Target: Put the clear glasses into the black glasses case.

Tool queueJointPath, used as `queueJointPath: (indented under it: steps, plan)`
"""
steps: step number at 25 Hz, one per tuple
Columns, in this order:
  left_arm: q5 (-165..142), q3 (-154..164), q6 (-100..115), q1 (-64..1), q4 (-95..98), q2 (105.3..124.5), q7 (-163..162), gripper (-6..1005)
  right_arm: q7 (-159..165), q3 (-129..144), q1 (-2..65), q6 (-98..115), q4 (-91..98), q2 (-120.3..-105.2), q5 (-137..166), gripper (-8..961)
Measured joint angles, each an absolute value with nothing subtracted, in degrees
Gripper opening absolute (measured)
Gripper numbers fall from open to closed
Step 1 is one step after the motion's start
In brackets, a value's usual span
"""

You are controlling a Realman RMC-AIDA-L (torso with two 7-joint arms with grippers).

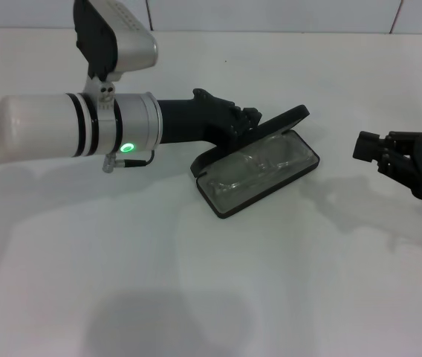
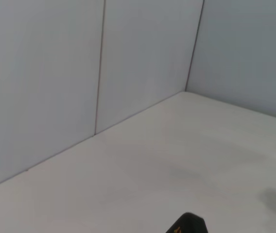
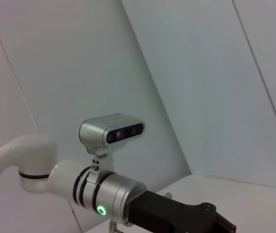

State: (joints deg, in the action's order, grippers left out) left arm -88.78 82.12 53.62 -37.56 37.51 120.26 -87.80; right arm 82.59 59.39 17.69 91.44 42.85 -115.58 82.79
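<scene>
Clear glasses [image 1: 259, 167] already lying in black glasses case [image 1: 226, 204], mid-bench. Left claw [image 1: 250, 119] at the half-raised lid's back; spread cannot tell. Right claw [image 1: 367, 146] nearly closed, well apart.

clear glasses [image 1: 259, 165] inside open black glasses case [image 1: 226, 204] | left end effector [image 1: 250, 119] at lid

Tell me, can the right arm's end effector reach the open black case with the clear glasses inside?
Probably yes. The right end effector hovers beside the black oblong hard-shell glasses case, with only bare white table between. The left end effector is at the lid's far side, not blocking.
</scene>
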Motion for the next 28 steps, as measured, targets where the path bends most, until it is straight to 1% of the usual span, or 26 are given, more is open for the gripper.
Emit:
queueJointPath:
  steps: [13, 22, 25, 28]
  plan:
    - [-84.2, 89.13, 51.15, -36.99, 36.18, 120.41, -87.4, 51, 82.17, 59.41, 17.97, 91.14, 42.78, -115.57, 82.79, 100]
    - [-76.86, 93.09, 50.95, -36.47, 31.17, 120.39, -85.04, 50, 81.36, 59.13, 18.79, 91.09, 40.67, -115.48, 82.79, 101]
    - [-76.35, 93.59, 52.8, -34.94, 34.13, 120.1, -85.01, 54, 81.32, 59.1, 18.82, 91.12, 40.66, -115.46, 82.77, 101]
    - [-76.24, 92.53, 59.3, -30.03, 44.35, 119.7, -84.04, 60, 81.31, 58.99, 18.82, 91.34, 40.66, -115.4, 82.74, 102]
